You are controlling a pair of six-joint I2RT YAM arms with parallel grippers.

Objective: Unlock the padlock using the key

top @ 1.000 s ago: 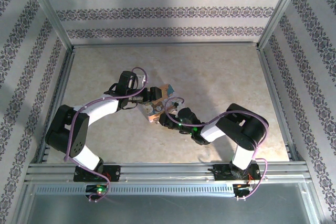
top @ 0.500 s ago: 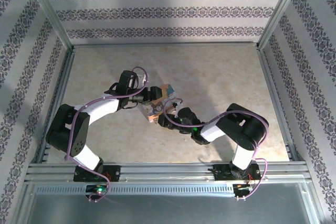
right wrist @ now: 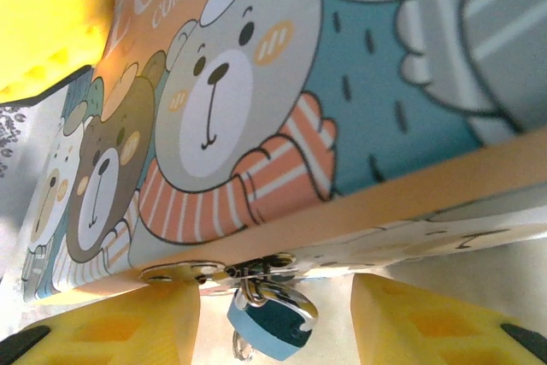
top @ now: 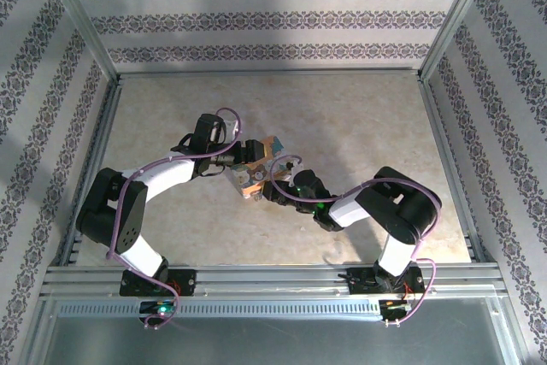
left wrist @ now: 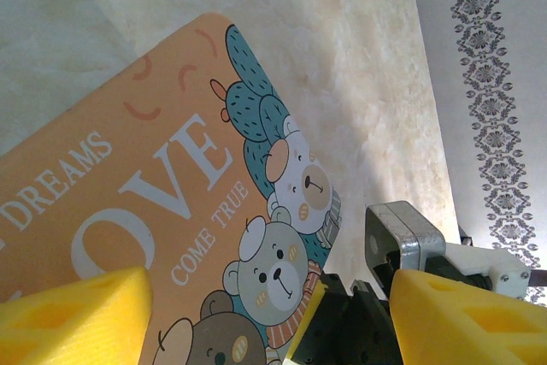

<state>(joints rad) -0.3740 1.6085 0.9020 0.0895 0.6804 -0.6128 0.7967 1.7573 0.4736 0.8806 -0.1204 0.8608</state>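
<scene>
**Top external:** left gripper (top: 246, 158) and right gripper (top: 270, 194) meet at the box (top: 259, 170) mid-desk (top: 359, 126).

**Left wrist:** jaws spread wide astride the box lid, with no evident grip.

**Right wrist:** the padlock (right wrist: 272, 324) hangs body-down from the hasp (right wrist: 214, 271) on the box's front edge. It sits centred between the parted, empty jaws and touches neither. The right arm is nearer.

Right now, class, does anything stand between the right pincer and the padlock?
Nothing visible does. The padlock hangs from the hasp of the box, in the open gap between the right pincer's yellow fingers, touching neither.
</scene>
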